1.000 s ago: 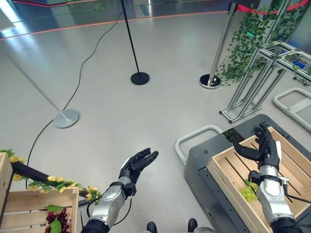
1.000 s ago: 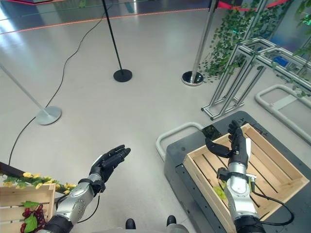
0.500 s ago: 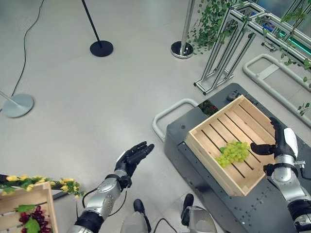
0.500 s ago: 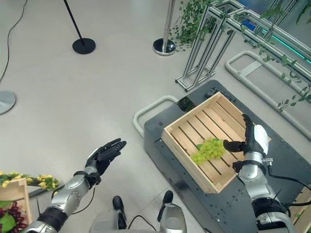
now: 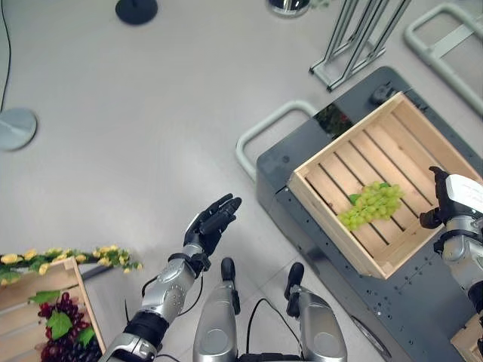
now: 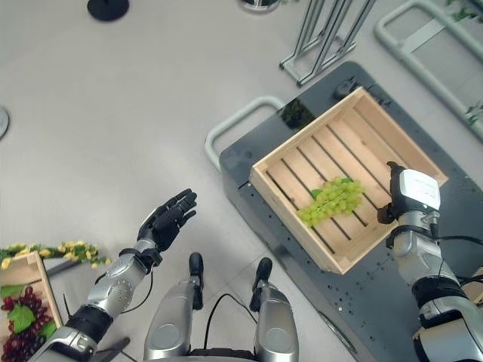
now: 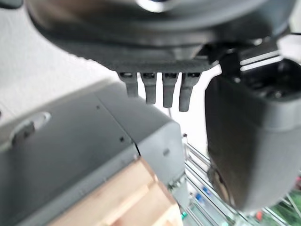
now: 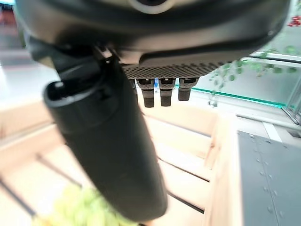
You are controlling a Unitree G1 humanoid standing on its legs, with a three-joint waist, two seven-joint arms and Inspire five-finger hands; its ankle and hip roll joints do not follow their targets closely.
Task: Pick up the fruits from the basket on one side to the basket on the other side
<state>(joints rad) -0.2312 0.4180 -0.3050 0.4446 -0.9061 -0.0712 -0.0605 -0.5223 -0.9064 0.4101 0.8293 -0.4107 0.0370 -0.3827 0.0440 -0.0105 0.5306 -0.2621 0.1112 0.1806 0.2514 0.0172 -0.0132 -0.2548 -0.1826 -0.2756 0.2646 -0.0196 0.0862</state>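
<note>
A bunch of green grapes (image 5: 371,204) lies on the slats of a wooden crate (image 5: 332,226) that sits on a dark grey cart (image 5: 281,162). My right hand (image 5: 440,197) hovers at the crate's right near rim, beside the grapes and apart from them; its fingers (image 8: 160,92) are straight and hold nothing. My left hand (image 5: 213,222) is raised over the floor in front of the cart, palm sideways and open, fingers (image 7: 155,89) extended. At the lower left, a second wooden crate (image 5: 84,305) holds purple grapes (image 5: 53,351) with a green leaf.
A grey loop handle (image 5: 268,128) sticks out of the cart's left end. A garland of yellow flowers (image 5: 68,256) lies along the left crate's far rim. Round stanchion bases (image 5: 16,128) (image 5: 136,9) and a metal frame (image 5: 362,45) stand on the floor beyond.
The camera has tilted down and the picture shifted. My right hand drew back from over the crate's slats to its right rim, uncovering the green grapes. The left hand keeps its open pose.
</note>
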